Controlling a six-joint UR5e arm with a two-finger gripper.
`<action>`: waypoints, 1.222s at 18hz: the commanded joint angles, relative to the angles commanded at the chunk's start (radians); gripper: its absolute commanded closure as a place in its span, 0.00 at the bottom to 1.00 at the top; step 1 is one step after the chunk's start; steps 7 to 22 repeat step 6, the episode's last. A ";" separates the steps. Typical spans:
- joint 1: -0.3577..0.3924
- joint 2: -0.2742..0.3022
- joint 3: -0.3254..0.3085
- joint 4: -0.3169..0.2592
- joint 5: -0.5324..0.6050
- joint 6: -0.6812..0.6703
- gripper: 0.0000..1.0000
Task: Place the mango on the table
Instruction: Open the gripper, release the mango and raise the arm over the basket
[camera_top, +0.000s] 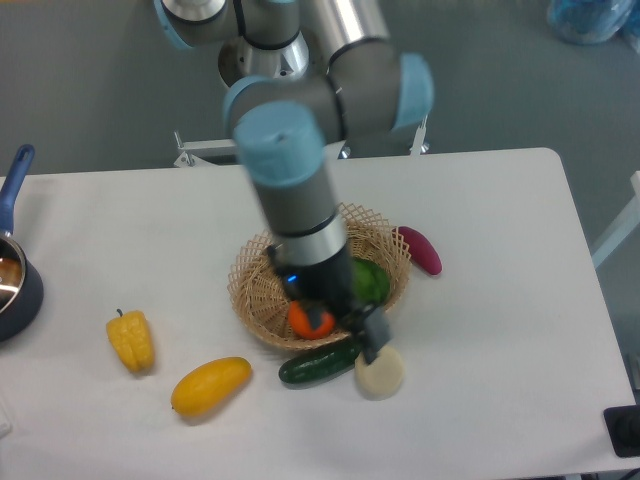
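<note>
— White surface (480, 200) first: what sits on it?

— A wicker basket (252, 290) near the middle, with an orange (311, 321) and something green (372, 282) inside, both partly hidden by the arm.

— And the tool (372, 340)?

— Blurred, over the basket's front rim, above a cucumber (315, 366) and a pale round vegetable (381, 374). Nothing in it; I cannot tell how far its jaws stand apart.

— The mango (210, 386)?

— Lying free on the surface, front left, well apart from the tool, just right of a yellow pepper (132, 340).
</note>
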 joint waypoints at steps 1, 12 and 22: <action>0.034 0.020 -0.005 -0.011 -0.031 0.023 0.00; 0.146 0.088 -0.041 -0.086 -0.135 0.179 0.00; 0.146 0.088 -0.041 -0.086 -0.135 0.179 0.00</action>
